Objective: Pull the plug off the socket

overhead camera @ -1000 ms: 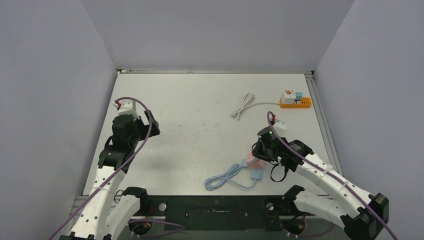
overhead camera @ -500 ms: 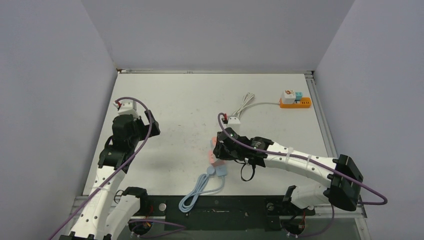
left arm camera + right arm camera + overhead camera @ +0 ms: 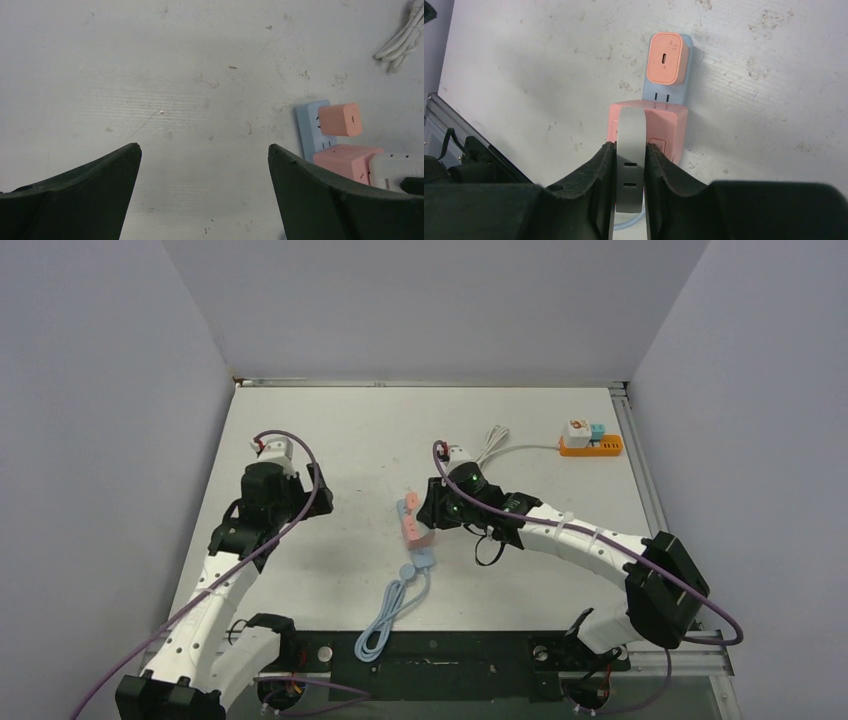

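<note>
The right gripper (image 3: 630, 150) pinches the white plug (image 3: 630, 132) on the pink socket (image 3: 670, 122) in the middle of the counter (image 3: 340, 430), and the left gripper (image 3: 202, 150), spread wide at its left, probably must brace the socket before pulling.

Bare table (image 3: 200, 75) between left jaws and power strip (image 3: 307, 127)

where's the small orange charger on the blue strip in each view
Top external: small charger mid-table, near the picture's centre.
Left wrist: right side, mid-height.
Right wrist: top centre, beyond the grey plug in the jaws.
Shared landmark: the larger pink block beside it.
</note>
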